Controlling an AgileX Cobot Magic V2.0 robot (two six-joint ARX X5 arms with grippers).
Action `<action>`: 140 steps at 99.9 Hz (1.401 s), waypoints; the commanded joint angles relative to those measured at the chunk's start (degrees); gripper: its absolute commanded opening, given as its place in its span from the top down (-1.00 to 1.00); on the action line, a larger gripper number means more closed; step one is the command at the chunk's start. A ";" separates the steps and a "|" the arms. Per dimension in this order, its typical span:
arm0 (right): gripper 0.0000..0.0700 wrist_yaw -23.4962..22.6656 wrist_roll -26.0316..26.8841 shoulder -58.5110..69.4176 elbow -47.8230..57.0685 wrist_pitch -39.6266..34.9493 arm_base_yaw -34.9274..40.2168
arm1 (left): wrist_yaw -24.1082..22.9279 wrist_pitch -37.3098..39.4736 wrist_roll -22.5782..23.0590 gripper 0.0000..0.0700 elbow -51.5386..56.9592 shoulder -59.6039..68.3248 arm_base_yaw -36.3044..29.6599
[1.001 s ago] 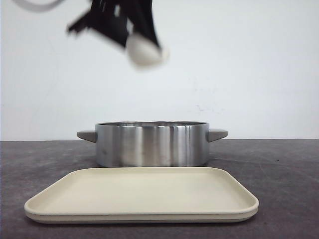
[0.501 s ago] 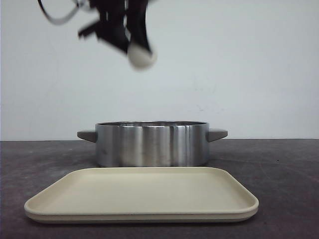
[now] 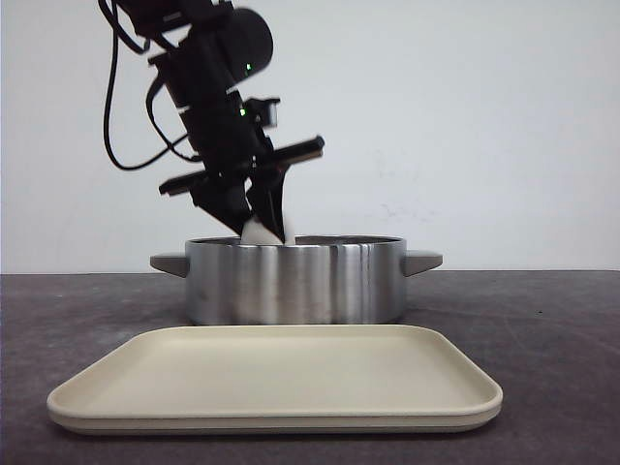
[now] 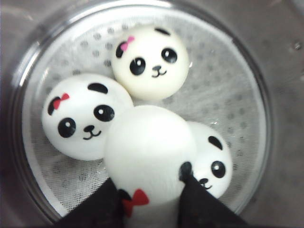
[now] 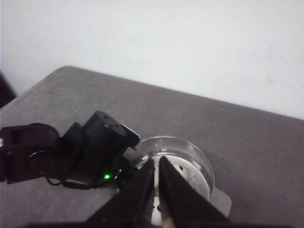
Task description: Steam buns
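My left gripper [image 3: 256,223] is shut on a white panda bun [image 3: 258,232] and holds it at the rim of the steel pot [image 3: 295,281]. In the left wrist view the held bun [image 4: 149,152], with a red bow, sits between the fingers [image 4: 199,204], just above three other panda buns [image 4: 151,61] [image 4: 83,118] [image 4: 214,164] lying on the pot's perforated insert [image 4: 228,95]. My right gripper [image 5: 156,167] is shut and empty, high above the pot [image 5: 194,159]; it is out of the front view.
A cream tray [image 3: 276,373] lies on the grey table in front of the pot. The pot has side handles [image 3: 422,262]. My left arm [image 5: 90,152] shows beside the pot in the right wrist view.
My left gripper has come down with the bun from high above to the pot's rim.
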 commanded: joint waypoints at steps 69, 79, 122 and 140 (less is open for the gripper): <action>0.98 0.07 0.70 0.55 1.16 -0.70 0.50 | -0.37 -6.67 1.55 -0.62 8.87 1.73 0.11; 0.98 0.07 0.66 0.55 1.16 -0.70 0.50 | -0.37 -10.86 1.29 -0.60 15.08 1.70 0.17; 0.98 5.03 -0.04 0.57 -1.29 -0.81 0.44 | -2.14 -14.12 0.52 -0.21 24.33 -15.96 0.00; 0.98 5.03 -0.04 0.57 -3.78 1.77 0.46 | -4.83 -16.41 4.83 -0.21 24.30 -25.24 0.22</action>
